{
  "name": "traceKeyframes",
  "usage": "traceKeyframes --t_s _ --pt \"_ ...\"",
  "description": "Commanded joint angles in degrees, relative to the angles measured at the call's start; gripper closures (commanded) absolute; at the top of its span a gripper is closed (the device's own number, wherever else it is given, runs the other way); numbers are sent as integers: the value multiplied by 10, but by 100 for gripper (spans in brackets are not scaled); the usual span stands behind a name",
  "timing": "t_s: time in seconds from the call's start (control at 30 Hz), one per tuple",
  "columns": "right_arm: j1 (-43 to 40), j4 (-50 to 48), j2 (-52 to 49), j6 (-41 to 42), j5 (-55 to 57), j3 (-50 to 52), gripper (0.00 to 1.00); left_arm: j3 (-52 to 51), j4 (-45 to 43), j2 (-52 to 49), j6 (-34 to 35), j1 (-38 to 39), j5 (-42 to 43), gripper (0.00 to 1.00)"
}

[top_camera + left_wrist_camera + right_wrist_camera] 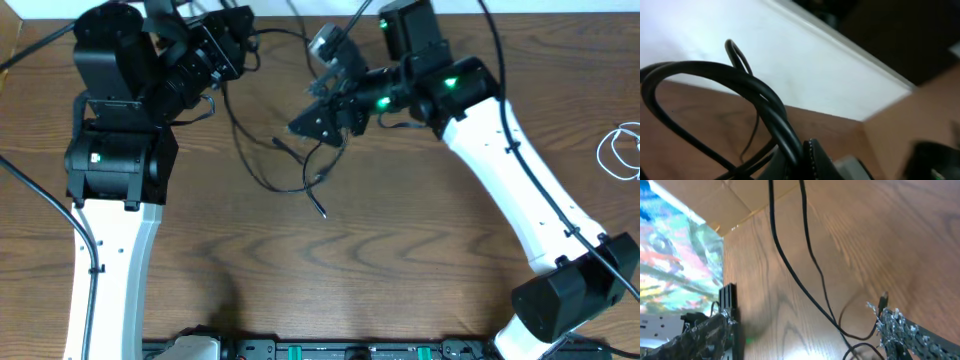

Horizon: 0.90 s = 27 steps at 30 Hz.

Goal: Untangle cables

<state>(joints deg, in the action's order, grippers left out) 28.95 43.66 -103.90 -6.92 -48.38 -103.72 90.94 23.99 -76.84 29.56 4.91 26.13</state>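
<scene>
Straddling the black cable (318, 203) where it loops loosely, the right gripper (807, 330) stands spread. Best to close low, on one strand only. Up top the left gripper (222, 52) is pressed together; the white cable (618, 152) lies well apart, far right.

A robotics lab bench: two white-and-black jointed robot arms (110, 240) (520, 180) stand on a brown wood-grain table (330, 270), with a black rail with green plugs (330, 351) along its near edge.

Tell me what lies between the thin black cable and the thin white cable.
Overhead, the right arm's white link crosses between black cable and white cable; otherwise bare wooden table.
</scene>
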Motion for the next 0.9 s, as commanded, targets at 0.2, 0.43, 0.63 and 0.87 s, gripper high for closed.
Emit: traceKeyframes --t_s 0.2,0.43,0.63,0.87 --pt "51 9 -7 -8 65 -4 8 4 32 -1 13 -3 -135 92" --pt "99 -52 -19 94 199 -4 14 4 40 -1 141 -3 -194 93" --pt "137 -137 -49 141 216 -3 14 4 38 -1 183 -4 -194 92" --pt "160 -227 -101 196 225 -3 13 4 38 1 195 -4 -194 93"
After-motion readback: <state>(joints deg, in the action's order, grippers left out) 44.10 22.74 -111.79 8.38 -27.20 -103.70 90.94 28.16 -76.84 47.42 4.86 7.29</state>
